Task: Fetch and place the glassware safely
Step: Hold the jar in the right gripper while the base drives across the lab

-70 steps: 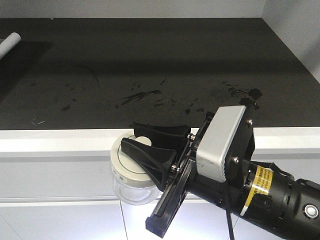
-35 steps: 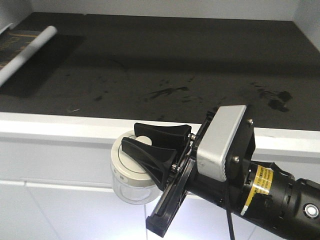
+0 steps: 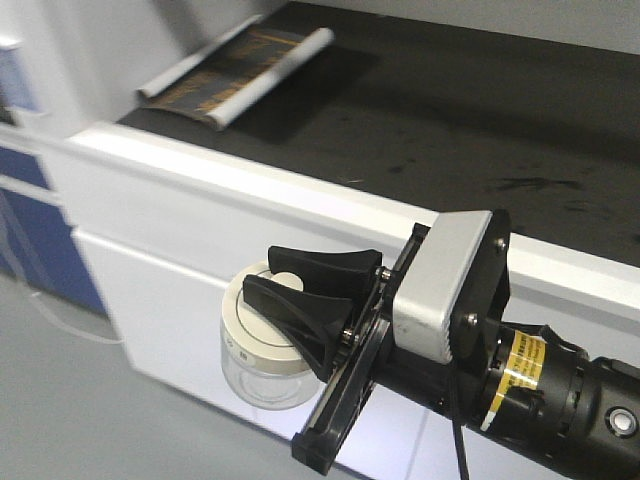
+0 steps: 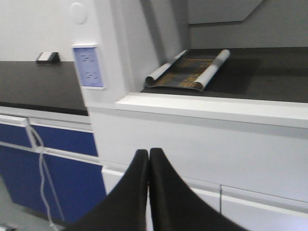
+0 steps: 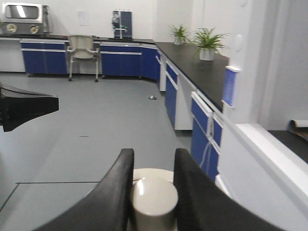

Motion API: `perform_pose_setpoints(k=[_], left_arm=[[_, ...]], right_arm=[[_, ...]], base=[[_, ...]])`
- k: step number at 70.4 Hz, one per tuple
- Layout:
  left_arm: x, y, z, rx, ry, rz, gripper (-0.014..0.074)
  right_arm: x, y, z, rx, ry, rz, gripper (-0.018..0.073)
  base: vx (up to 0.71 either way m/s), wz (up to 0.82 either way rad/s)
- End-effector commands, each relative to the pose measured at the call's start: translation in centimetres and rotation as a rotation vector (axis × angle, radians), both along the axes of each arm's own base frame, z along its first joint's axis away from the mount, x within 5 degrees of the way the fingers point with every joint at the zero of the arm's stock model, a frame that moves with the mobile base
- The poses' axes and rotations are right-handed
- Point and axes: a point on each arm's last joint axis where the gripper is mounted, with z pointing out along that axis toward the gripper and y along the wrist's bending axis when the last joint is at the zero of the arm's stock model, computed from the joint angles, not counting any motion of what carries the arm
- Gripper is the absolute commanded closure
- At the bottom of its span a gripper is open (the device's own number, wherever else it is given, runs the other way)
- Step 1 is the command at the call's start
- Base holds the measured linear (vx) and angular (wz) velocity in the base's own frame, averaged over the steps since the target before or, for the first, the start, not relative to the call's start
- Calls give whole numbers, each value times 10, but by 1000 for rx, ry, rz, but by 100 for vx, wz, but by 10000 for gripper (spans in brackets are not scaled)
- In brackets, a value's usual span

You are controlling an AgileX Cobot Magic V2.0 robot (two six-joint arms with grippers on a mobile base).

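dark counter (image 3: pixel 450 120) now askew behind right claw (image 3: pixel 260 272), tight on round cream knob (image 3: pixel 288 281) of squat glass jar (image 3: pixel 255 378); left claw (image 4: pixel 148 153) closed

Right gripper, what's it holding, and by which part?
The right gripper holds the glass jar by the knob on its cream lid, jaws either side.

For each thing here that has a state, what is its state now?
glass jar: closed with its lid, held in the air.
right gripper: shut on the knob of the lid.
left gripper: shut, empty.
paper roll: partly unrolled, lying on the black counter.
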Motion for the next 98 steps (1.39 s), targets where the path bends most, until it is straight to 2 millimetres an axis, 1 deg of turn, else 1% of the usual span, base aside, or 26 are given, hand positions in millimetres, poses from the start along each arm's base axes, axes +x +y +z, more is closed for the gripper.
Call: perform_pose_setpoints(k=[1,65,98], left_arm=[[0,-1,14,-16,-85,-7,603],[0,-1,14,-16,-85,-7,603],[0,-1,14,-16,-85,-7,603]], right_arm=[[-4,-2,25,129,-80,27,562],[-4,-2,25,126,-79,26,563],[-4,-2,25,127,-79,26,563]], base=[[-15,70],[-11,66],[0,46]])
